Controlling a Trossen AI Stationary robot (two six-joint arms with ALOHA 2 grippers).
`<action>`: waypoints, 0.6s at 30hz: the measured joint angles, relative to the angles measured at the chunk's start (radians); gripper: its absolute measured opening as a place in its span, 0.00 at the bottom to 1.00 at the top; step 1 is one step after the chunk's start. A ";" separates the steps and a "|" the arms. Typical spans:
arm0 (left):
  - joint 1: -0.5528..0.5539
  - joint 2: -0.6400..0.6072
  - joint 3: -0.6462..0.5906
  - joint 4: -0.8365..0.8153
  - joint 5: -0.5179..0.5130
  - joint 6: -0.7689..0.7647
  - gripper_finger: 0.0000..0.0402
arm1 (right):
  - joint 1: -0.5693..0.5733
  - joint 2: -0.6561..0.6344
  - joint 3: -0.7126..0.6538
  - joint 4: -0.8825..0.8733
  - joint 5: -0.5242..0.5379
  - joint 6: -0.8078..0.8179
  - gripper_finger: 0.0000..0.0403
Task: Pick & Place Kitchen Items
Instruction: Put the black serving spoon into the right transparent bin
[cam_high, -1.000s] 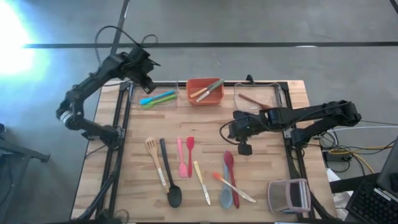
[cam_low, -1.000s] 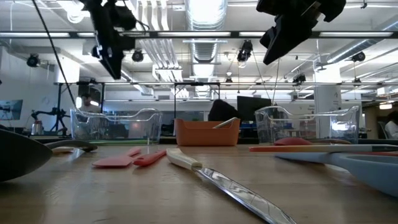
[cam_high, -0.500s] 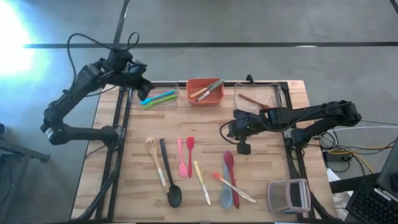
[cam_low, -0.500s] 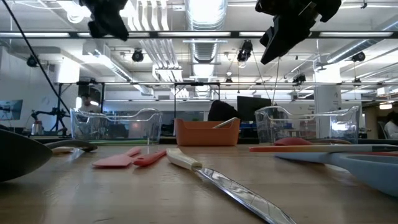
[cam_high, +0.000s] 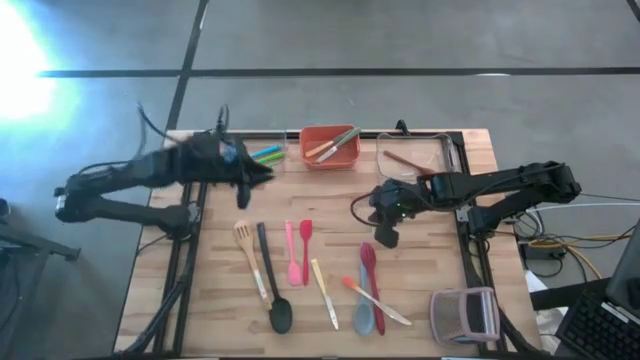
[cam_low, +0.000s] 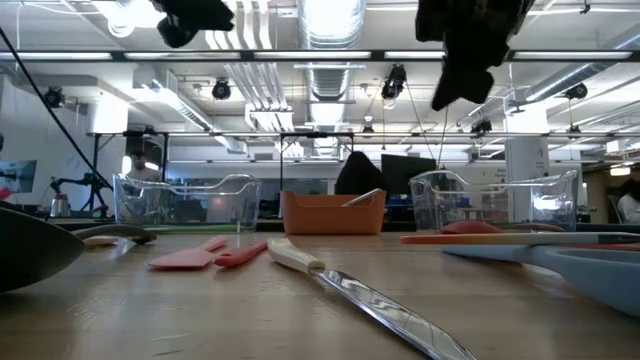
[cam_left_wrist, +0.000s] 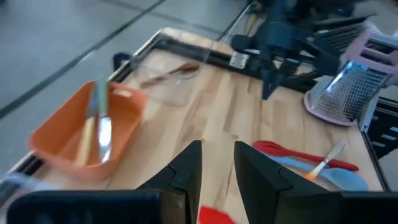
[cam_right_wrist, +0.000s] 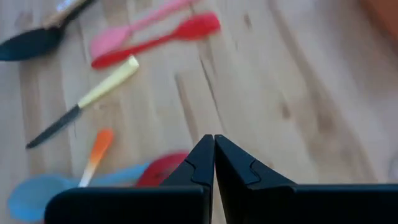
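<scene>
Several kitchen items lie flat on the wooden table: a wooden spatula (cam_high: 246, 240), a black spoon (cam_high: 272, 285), a pink spatula (cam_high: 291, 255), a red spatula (cam_high: 305, 243), a cream-handled knife (cam_high: 323, 293), a red spoon (cam_high: 368, 262) and a blue spoon (cam_high: 362, 310). My left gripper (cam_high: 262, 178) hangs above the table's far left part, near a clear bin holding blue and green utensils (cam_high: 264, 155). It points toward the table's right and is open, with nothing between its fingers (cam_left_wrist: 217, 157). My right gripper (cam_high: 385, 236) hangs above the table's middle, shut and empty (cam_right_wrist: 213, 142).
An orange bin (cam_high: 330, 147) with utensils stands at the far middle. A clear bin (cam_high: 410, 160) with a brown utensil stands at the far right. A grater (cam_high: 465, 315) sits at the near right corner. Bare wood lies between the bins and the utensil row.
My left gripper has come away from above the far-left clear bin toward the near edge and the table's right. It has tipped from pointing down to nearly level. My right gripper has rolled about its own axis in place.
</scene>
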 joint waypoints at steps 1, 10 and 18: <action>-0.040 -0.006 -0.056 0.078 -0.028 -0.001 0.24 | 0.001 0.000 0.000 -0.027 -0.013 0.030 0.02; -0.285 -0.011 -0.463 0.541 -0.083 -0.007 0.24 | 0.009 0.000 0.000 -0.194 -0.068 0.113 0.02; -0.467 -0.004 -0.495 0.419 -0.100 -0.024 0.24 | 0.009 0.000 0.000 -0.171 -0.040 0.087 0.02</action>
